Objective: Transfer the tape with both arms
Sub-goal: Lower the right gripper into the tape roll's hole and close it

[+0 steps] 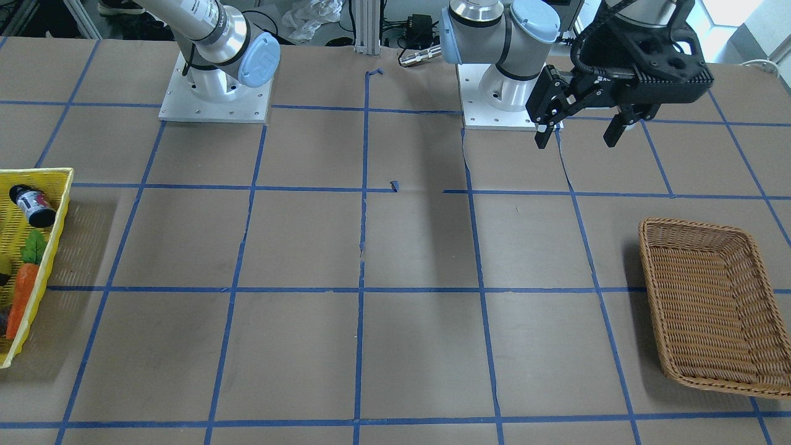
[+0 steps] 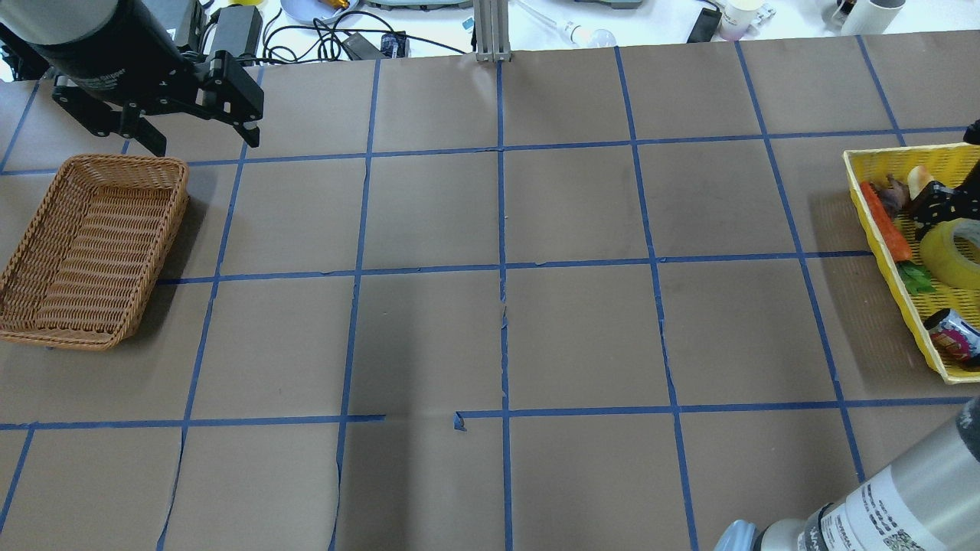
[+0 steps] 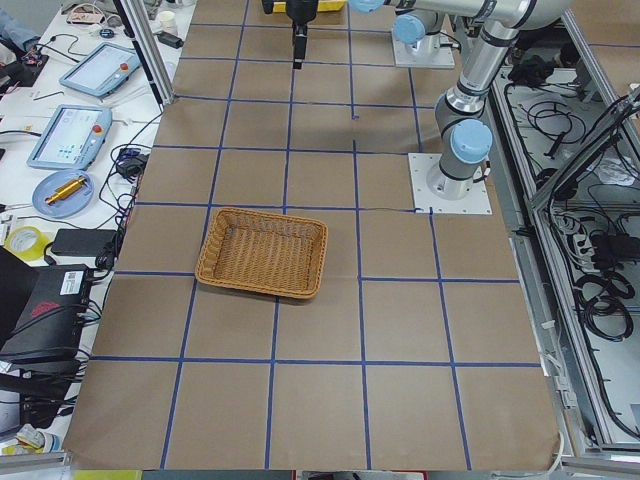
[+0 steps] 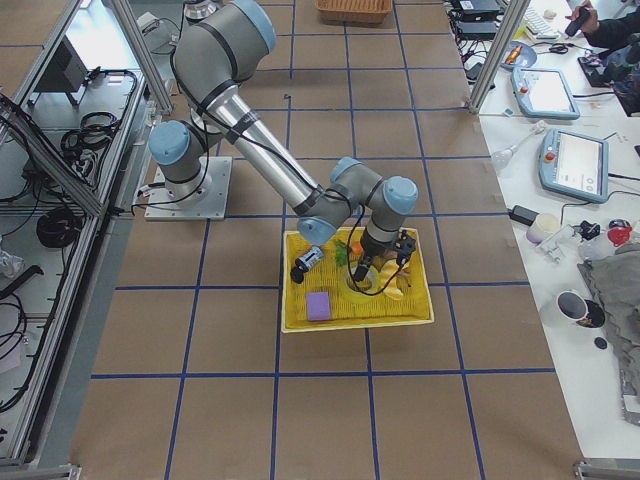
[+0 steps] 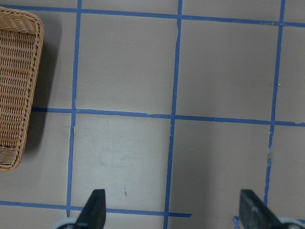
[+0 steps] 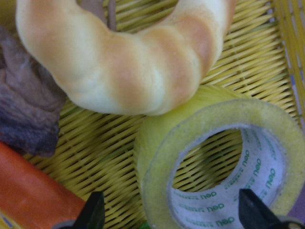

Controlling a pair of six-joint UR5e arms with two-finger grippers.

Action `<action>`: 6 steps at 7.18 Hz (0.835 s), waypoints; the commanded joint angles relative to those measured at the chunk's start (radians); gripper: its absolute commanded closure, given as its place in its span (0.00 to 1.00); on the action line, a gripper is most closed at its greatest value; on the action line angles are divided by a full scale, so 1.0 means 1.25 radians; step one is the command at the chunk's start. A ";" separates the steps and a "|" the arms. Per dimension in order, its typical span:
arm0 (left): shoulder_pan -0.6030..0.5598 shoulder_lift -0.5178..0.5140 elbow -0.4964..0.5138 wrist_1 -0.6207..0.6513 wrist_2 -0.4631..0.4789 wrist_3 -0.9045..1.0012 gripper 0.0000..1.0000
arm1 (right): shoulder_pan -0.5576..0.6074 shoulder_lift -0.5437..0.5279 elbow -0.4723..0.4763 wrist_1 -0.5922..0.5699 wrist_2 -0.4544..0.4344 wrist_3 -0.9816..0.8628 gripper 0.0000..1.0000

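Right hand (image 6: 171,210), spread wide, just above the tape (image 6: 159,167) in the yellow basket (image 6: 238,52).

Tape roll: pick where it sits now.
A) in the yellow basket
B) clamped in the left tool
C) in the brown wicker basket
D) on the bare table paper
A: the tape lies inside the yellow basket, and the right wrist view shows the yellow weave under it and through its hole.

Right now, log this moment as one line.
stage: pre-grasp | right gripper: open, over tape in yellow basket | left gripper: open, empty, near wicker basket
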 commanded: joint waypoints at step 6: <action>0.000 0.001 0.001 0.000 -0.001 -0.002 0.00 | 0.000 -0.007 0.006 0.011 0.010 0.020 1.00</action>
